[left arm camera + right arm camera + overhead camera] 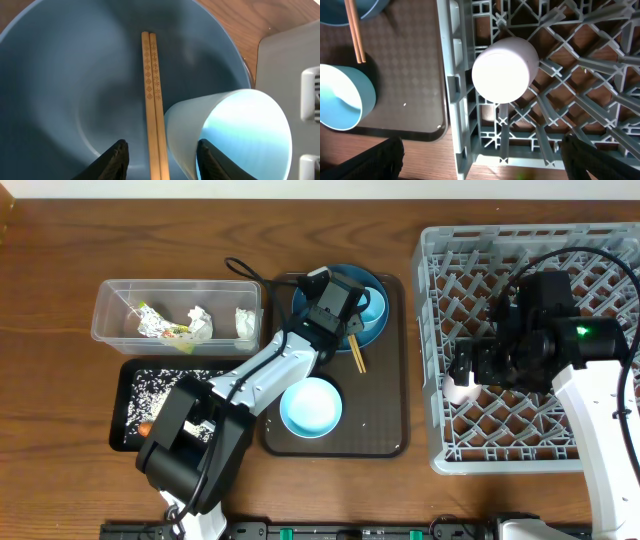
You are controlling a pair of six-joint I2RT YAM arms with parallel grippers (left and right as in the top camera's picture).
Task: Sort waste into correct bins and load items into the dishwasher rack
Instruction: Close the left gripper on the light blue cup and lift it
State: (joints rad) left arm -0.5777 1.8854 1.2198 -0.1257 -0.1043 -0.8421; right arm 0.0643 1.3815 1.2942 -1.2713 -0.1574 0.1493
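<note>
Chopsticks are my concern; they lie side by side, touching, across the blue plate; from my left, the clear tub holds paper wads and a wrapper; the black tray below it holds rice; next comes the brown serving tray, bearing the plate and the pale blue bowl; my left gripper straddles the pair, jaws apart, not touching the wood; the blue cup lies tipped just beside one finger; I judge the sticks light, stiff and smooth, apt to roll or scissor apart on glazed ware, so I would pinch both together across their width, near the middle; rightmost, the dishwasher rack holds an upturned pink cup; my right gripper hangs over it, spread wide and empty.
</note>
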